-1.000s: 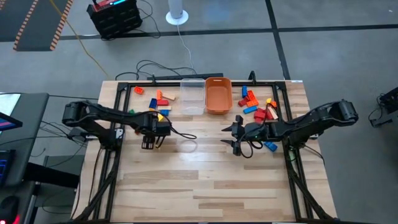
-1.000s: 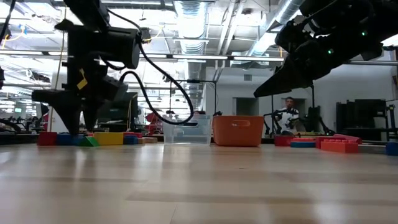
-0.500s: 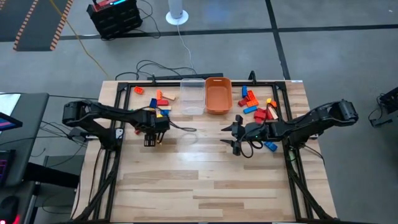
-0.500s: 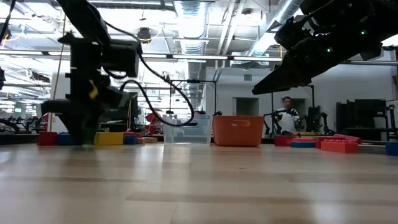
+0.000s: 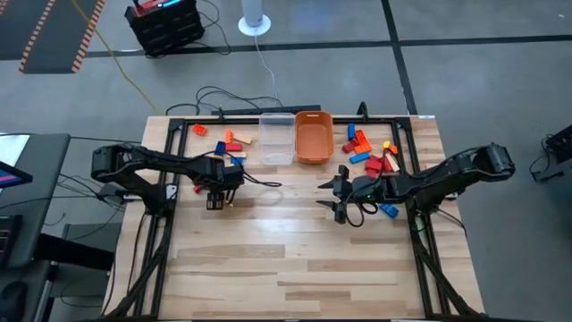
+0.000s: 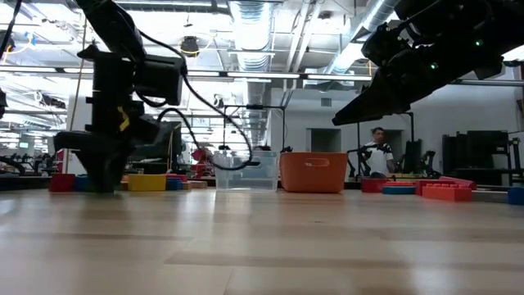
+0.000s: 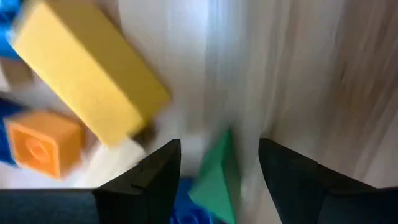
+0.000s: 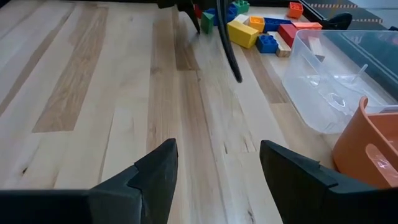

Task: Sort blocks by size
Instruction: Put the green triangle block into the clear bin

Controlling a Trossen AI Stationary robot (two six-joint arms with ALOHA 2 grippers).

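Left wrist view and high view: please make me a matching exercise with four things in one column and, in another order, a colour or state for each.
Things:
1. left gripper
2. right gripper
3. tub nearer the right arm
4. long block in the left wrist view

Colour or state:
A. orange
B. yellow
C. open, low among the blocks, around a green block
D. open, over bare table

Pairs: 1-C, 2-D, 3-A, 4-B
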